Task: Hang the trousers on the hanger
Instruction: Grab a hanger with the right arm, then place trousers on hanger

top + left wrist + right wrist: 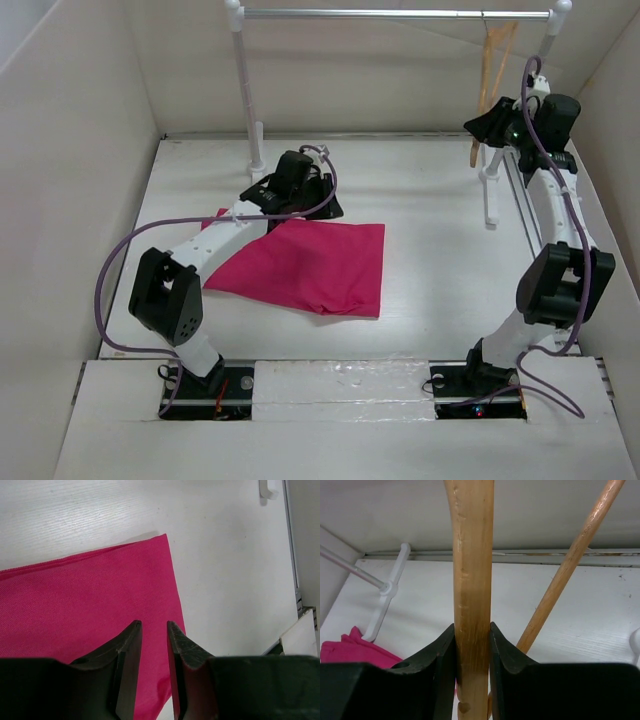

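Overhead, the folded pink trousers point(310, 265) lie flat on the white counter point(430, 290), left of centre. Above their edge, the left pincer point(154, 627) hovers with its fingers only narrowly spread. At far right, the right pincer point(472, 630) pinches one wooden arm of the hanger point(472, 580), which hangs from the rack rail point(390, 14).

From above, the left arm point(225, 240) hides a far-left corner of the trousers point(310, 265). In the right wrist view the hanger point(472, 580) runs off the top and bottom edges; from above its hook point(485, 20) is too small to make out.
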Controlling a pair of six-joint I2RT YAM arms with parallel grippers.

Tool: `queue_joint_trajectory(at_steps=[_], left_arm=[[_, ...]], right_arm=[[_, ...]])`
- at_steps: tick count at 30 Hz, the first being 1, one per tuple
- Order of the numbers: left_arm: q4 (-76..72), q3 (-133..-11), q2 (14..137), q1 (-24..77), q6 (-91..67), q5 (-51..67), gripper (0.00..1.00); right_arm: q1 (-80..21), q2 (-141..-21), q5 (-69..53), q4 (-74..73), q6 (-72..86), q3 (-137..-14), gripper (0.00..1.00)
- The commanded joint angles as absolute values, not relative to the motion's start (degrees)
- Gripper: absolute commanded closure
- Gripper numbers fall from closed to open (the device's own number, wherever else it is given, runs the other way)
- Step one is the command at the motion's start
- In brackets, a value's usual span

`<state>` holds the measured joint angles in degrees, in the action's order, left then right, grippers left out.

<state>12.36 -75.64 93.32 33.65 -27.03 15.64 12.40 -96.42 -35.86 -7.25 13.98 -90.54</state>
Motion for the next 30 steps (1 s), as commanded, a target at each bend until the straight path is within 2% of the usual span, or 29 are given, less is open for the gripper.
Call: queue_joint_trajectory(at_steps=[1,5,8,12,18,21,23,28,30], left_arm=[[11.87,-78.84,93.08,33.57,-26.81,16.61,0.77],[12.56,-80.24,93.51,33.57,-26.89,16.61,0.76],[15.36,-84.61,94.13,33.57,-26.28,16.61,0.73],[17.58,-92.36,93.96,34.10,-25.58,18.45,0.57],[18.81,-104.05,95.53,36.12,-27.07,21.09,0.49],[16.79,-106.69,96.59,36.65,-29.00,23.90,0.46],[16.00,-108.36,97.12,37.18,-29.35,24.52,0.45],[15.47,-111.53,99.40,38.40,-29.97,25.31,0.44],[15.03,-111.97,99.67,38.93,-30.23,24.79,0.43]], right_arm=[[12.83,-92.11,-38.67,2.90,14.77,-90.61,0.74],[12.83,-90.36,-38.76,2.47,13.28,-90.97,0.88],[12.83,-88.60,-38.85,0.36,11.17,-91.93,0.90],[12.83,-85.61,-38.41,-2.46,9.67,-91.59,0.92],[13.45,-82.45,-42.10,-1.59,10.72,-86.41,0.95],[13.45,-80.77,-44.55,3.76,12.30,-80.61,1.00],[13.97,-80.33,-48.68,12.42,15.97,-75.97,1.00],[15.03,-79.63,-50.96,22.83,20.55,-72.25,1.00],[15.56,-80.33,-52.55,33.02,26.96,-70.76,1.00]])
